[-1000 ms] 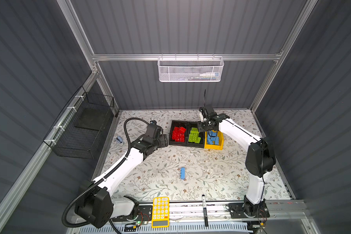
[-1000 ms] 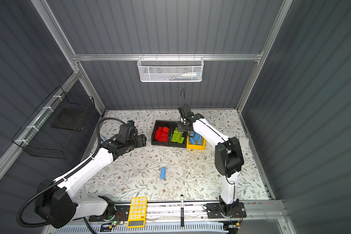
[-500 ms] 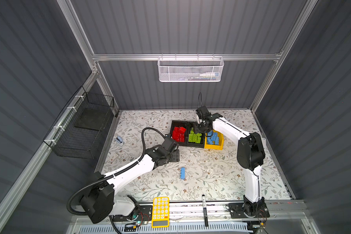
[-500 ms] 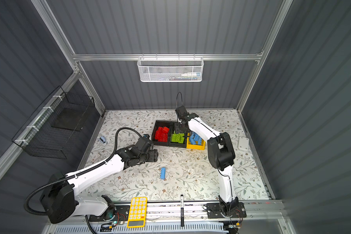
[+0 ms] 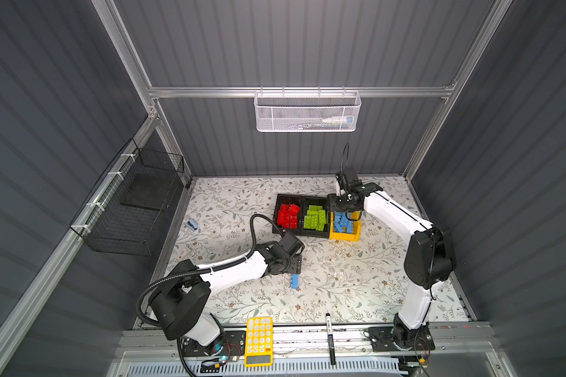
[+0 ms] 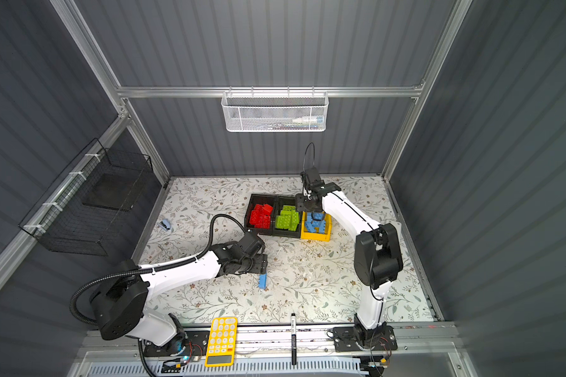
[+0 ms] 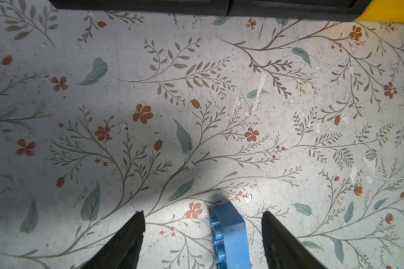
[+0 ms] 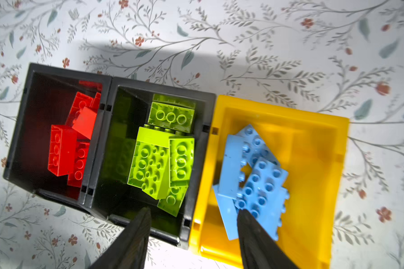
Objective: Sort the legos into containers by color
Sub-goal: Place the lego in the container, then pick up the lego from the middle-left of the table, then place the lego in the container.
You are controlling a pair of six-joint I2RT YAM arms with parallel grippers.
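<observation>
Left gripper (image 7: 202, 213) of mine hangs low over the floral mat (image 7: 196, 69) with its jaws apart. The blue brick (image 7: 230, 235) lies on the mat between them, closer to one finger than the other and touched by neither. In both top views it is the only loose brick, out on the open mat and well apart from the row of containers.

I judge it light, hard and stiff. Its smooth plastic will not give under a squeeze, but it could skid or twist if one finger reaches it first. The long side walls are the place to pinch, so I would centre over it before closing. I cannot tell for sure which face is up.

Its home is the yellow container (image 8: 313, 111), which holds the other blue bricks (image 8: 259, 177). It stands at the end of the row, touching the black container of green bricks (image 8: 161, 83), with the black container of red bricks (image 8: 56, 74) beyond.

My right gripper (image 8: 194, 210) hovers over that row, jaws apart and empty, about where the green container meets the yellow one. I judge that arm to be the one obstacle to a drop there.

A yellow calculator (image 5: 258, 339) and a marker (image 5: 330, 336) lie at the front rail, well apart from the brick.
</observation>
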